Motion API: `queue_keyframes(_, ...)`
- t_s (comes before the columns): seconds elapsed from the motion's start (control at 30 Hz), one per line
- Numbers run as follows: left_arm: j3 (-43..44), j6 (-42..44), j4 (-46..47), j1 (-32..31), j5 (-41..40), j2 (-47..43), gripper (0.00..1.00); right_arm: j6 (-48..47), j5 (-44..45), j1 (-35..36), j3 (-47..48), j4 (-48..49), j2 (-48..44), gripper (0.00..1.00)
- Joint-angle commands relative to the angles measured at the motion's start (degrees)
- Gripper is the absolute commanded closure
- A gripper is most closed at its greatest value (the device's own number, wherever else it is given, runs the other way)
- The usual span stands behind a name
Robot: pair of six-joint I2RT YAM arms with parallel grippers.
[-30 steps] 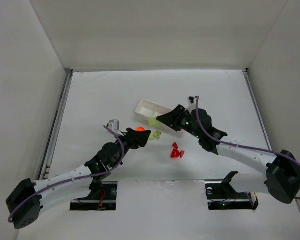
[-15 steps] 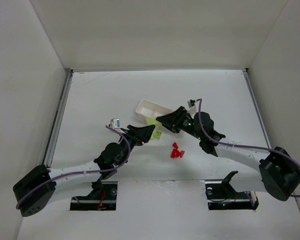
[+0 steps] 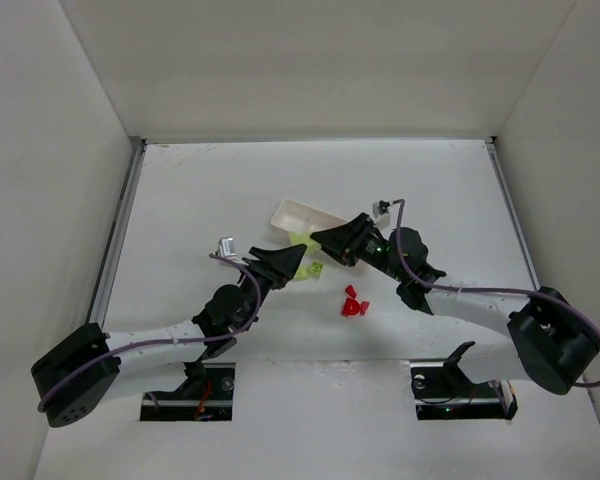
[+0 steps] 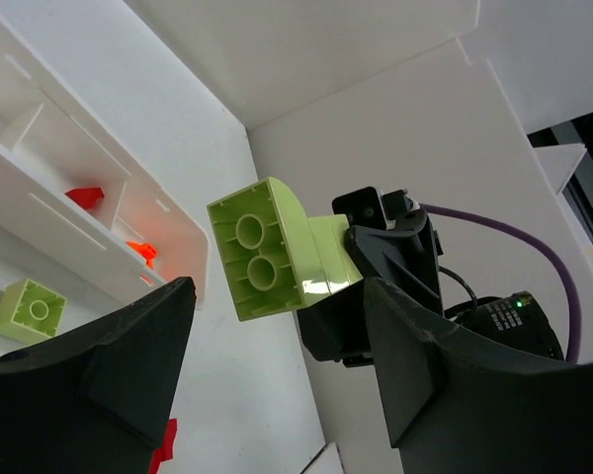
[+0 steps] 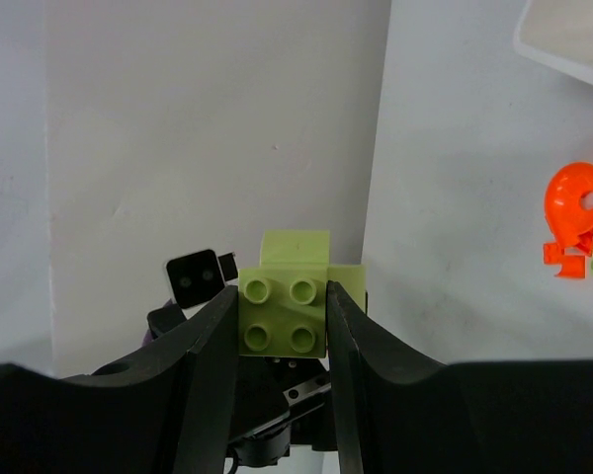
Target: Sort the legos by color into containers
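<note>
Because the right gripper (image 5: 282, 301) pinches a yellow-green block (image 5: 283, 326) by its sides, the block hangs free in the air just beside the tray (image 3: 294, 212), probably for a handover. The left gripper (image 3: 290, 258) faces it, open and empty. Both arms reach inward, almost tip to tip.

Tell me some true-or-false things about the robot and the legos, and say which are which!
1. The right jaws pinch a yellow-green block. True.
2. The left jaws hold a red lego. False: they stand open with nothing between them.
3. Red legos lie on the table. True.
4. The white tray is empty. False: a red piece and an orange piece sit in it.
</note>
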Motion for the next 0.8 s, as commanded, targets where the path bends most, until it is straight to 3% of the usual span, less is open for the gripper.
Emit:
queue_keyframes(0.0, 2.16, -1.49, 5.41, -0.46, -0.99, 0.77, 0.34, 1.61, -1.04, 0.48, -0.55, 6.98, 0.89, 0.76)
queue_keyframes(0.3, 2.42, -1.22, 7.52, 0.24, -0.46, 2.97, 0.48, 1.70, -0.78, 0.84, -1.69, 8.03, 1.85, 0.76)
queue_keyframes(0.47, 3.30, -1.49, 8.84, 0.07, 0.24, 4.99, 0.51, 2.58, -1.22, 1.19, -1.78, 10.14, 3.26, 0.76)
queue_keyframes(0.77, 2.33, -1.05, 9.99, 0.59, 0.33, 2.63, 0.85, 2.84, -1.57, 0.22, -4.15, 11.46, 2.74, 0.76)
